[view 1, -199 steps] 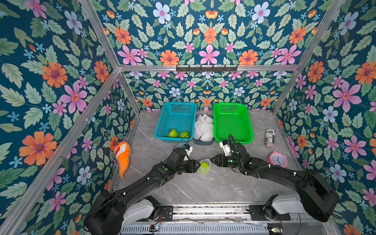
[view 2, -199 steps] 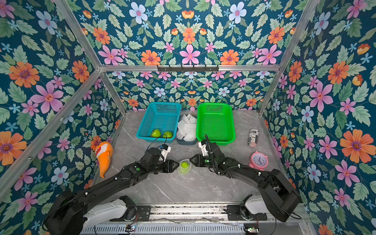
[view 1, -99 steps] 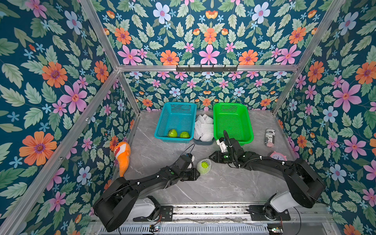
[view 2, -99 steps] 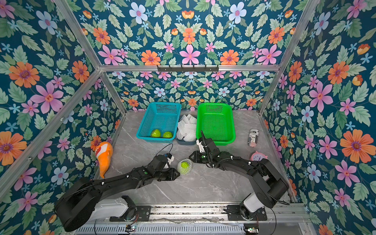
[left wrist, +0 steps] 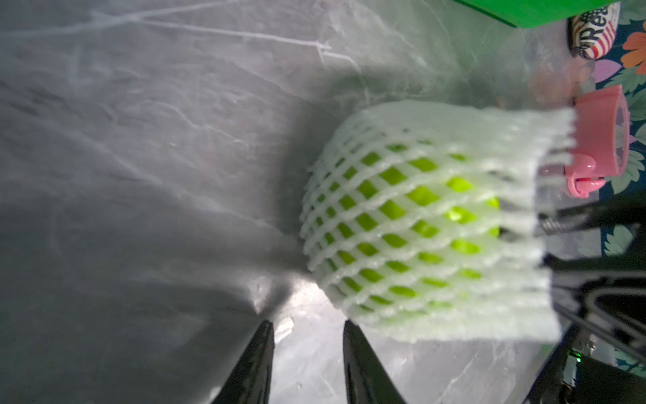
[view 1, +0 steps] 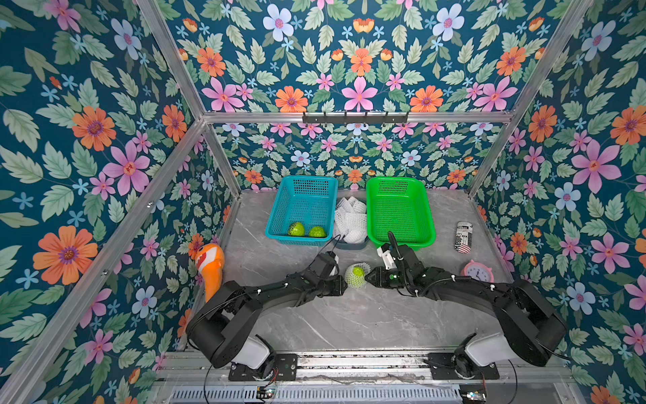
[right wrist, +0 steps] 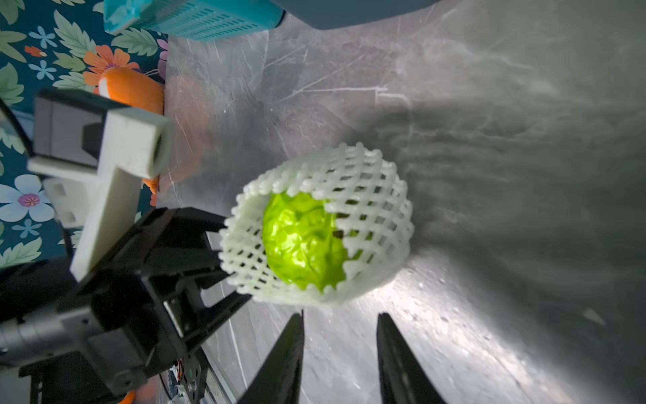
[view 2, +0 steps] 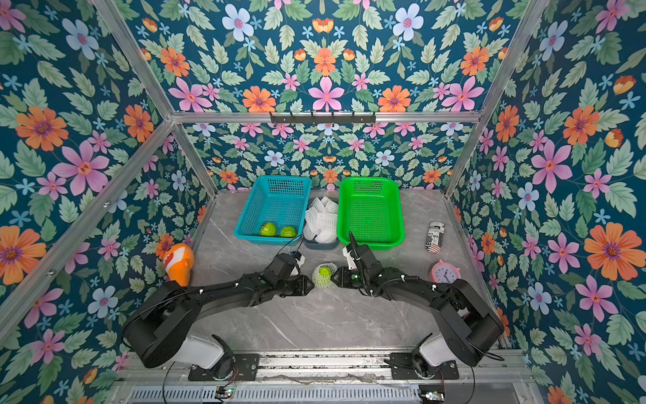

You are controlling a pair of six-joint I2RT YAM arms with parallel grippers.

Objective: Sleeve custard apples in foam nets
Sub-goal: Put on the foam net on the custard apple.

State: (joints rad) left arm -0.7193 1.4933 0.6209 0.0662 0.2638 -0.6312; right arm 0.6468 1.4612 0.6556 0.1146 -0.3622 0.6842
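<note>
While the custard apple (right wrist: 300, 241) sits inside its foam net (right wrist: 377, 196) on the grey table (view 1: 349, 321), low in the middle of both top views, green shows at the net's open end. So the sleeve is on, though perhaps not drawn fully over.

On either side, the left gripper (left wrist: 307, 332) and the right gripper (right wrist: 341, 325) each show jaws a little apart and empty. Their tips are just beside the mesh, likely placed to tug at either end.

Higher in the frame, two bare apples (view 1: 296, 229) wait in the blue basket (view 1: 279, 213). Spare nets (view 1: 350, 218) are bunched between it and the empty green basket (view 1: 424, 210), which is presumably for finished fruit.
</note>
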